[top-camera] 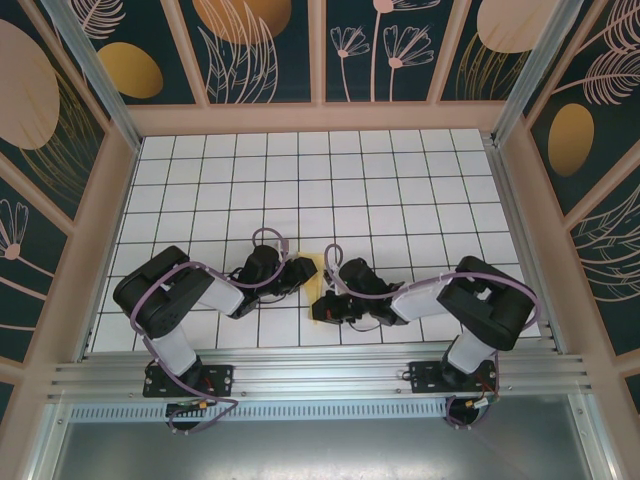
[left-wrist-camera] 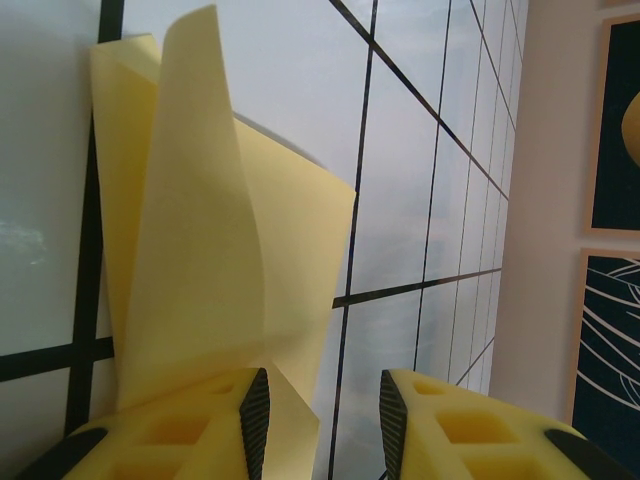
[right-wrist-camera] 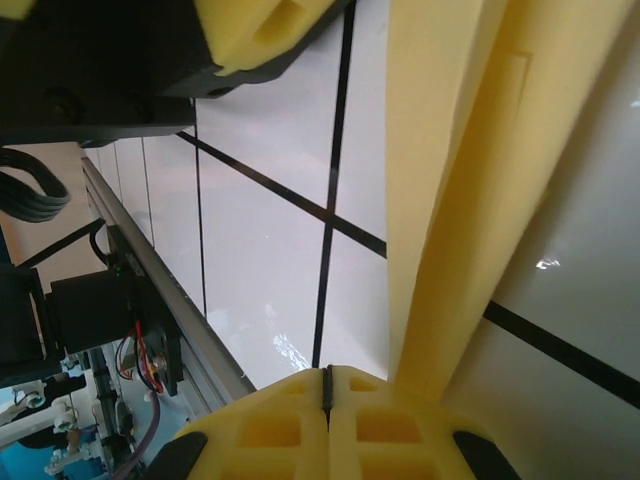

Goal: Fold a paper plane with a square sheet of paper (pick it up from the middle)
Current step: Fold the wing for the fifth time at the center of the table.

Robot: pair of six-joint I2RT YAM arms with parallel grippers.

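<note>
The square sheet of paper (left-wrist-camera: 200, 250) is pale yellow and partly folded, with a flap standing up from the white grid table. In the top view the paper (top-camera: 311, 264) lies between the two gripper heads near the front middle. My left gripper (left-wrist-camera: 325, 400) is partly open; its left finger (left-wrist-camera: 200, 425) rests against the paper's lower edge, and only a corner of the sheet reaches into the gap. My right gripper (right-wrist-camera: 327, 375) is shut with its pads together and empty. A long raised fold of the paper (right-wrist-camera: 460, 200) runs just right of it. A paper plane is out of view.
The tiled table (top-camera: 400, 190) stretches away behind both arms. An aluminium rail (right-wrist-camera: 150, 260) with cables borders the near edge. A finger of the left arm (right-wrist-camera: 270, 30) hangs close above the right wrist view. A beige side wall (left-wrist-camera: 550, 200) stands at the right.
</note>
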